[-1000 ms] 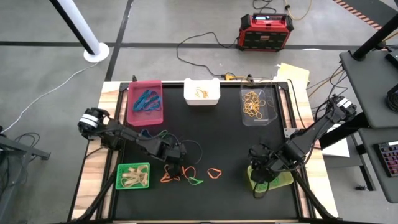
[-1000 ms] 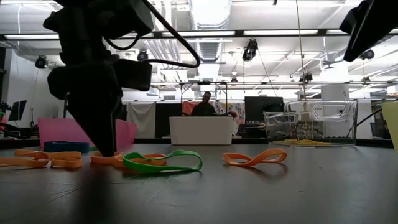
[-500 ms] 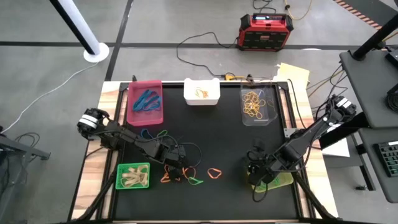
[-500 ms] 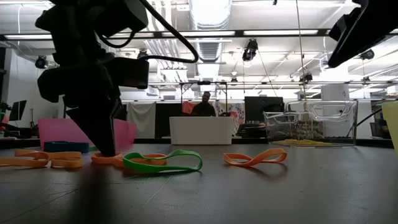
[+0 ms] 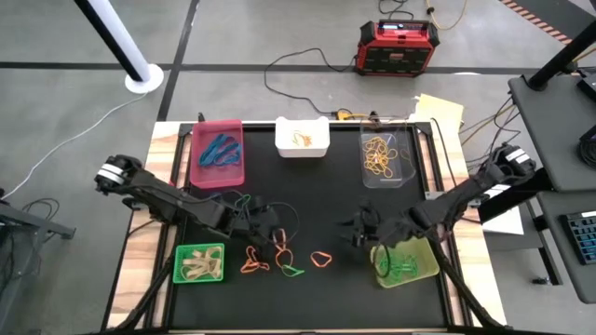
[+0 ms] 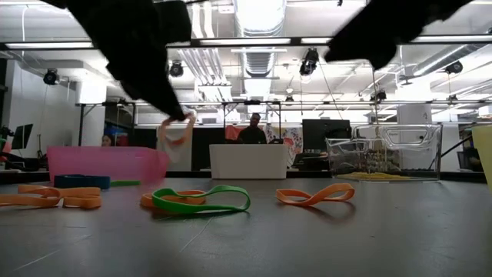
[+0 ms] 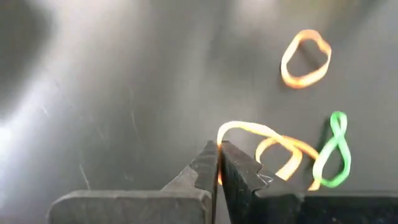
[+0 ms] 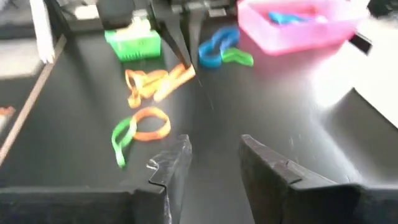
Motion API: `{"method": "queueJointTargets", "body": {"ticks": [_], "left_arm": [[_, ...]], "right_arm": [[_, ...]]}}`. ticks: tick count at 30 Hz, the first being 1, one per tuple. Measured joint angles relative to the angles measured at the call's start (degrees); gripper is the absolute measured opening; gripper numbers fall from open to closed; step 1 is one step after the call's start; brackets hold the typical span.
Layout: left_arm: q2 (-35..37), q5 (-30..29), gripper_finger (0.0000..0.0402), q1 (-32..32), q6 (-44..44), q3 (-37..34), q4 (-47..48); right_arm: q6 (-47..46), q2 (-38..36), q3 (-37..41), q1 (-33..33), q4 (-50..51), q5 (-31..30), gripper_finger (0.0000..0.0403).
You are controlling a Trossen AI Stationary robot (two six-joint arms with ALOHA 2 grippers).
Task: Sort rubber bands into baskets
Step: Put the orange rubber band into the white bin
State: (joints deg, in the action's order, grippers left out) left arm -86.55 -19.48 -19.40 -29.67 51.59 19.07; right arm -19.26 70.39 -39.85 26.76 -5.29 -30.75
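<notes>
With all 5 baskets already holding bands, the left gripper (image 7: 217, 163) is pinched tight on 1 orange band (image 7: 249, 129) lifted off the counter (image 5: 345, 200), several loose bands (image 5: 279, 265) below it, while the right gripper (image 8: 214, 158) hovers part-open, empty.

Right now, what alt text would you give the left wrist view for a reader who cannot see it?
The left gripper is shut on an orange rubber band, lifted above a dark table. Below lie another orange band overlapped by a green band, and a separate orange loop farther off.
</notes>
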Motion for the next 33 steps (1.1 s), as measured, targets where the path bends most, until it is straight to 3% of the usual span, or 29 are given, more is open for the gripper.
{"method": "queueJointTargets", "body": {"ticks": [6, 11, 23, 28, 33], "left_arm": [[1.4, -5.6, 0.0000, 0.5, 7.1, 0.1, -7.1], [1.5, -7.6, 0.0000, 2.2, 12.4, 0.1, -13.2], [1.5, -10.0, 0.0000, 3.6, 15.7, 0.1, -16.3], [1.5, -10.0, 0.0000, 3.7, 16.8, 0.1, -16.4], [1.5, -7.8, 0.0010, 3.7, 15.1, 0.1, -16.5]], "right_arm": [[5.9, 4.3, 0.5, -5.5, -13.4, 6.9, 0.0171], [9.3, 12.2, -1.9, -8.2, -21.2, 7.2, 0.0190], [9.9, 24.8, -10.6, -12.4, -22.0, 7.3, 0.0190], [13.2, 27.2, -13.7, -13.0, -22.0, 7.2, 0.0151], [13.3, 27.0, -14.9, -12.9, -19.2, 7.3, 0.0052]]}}
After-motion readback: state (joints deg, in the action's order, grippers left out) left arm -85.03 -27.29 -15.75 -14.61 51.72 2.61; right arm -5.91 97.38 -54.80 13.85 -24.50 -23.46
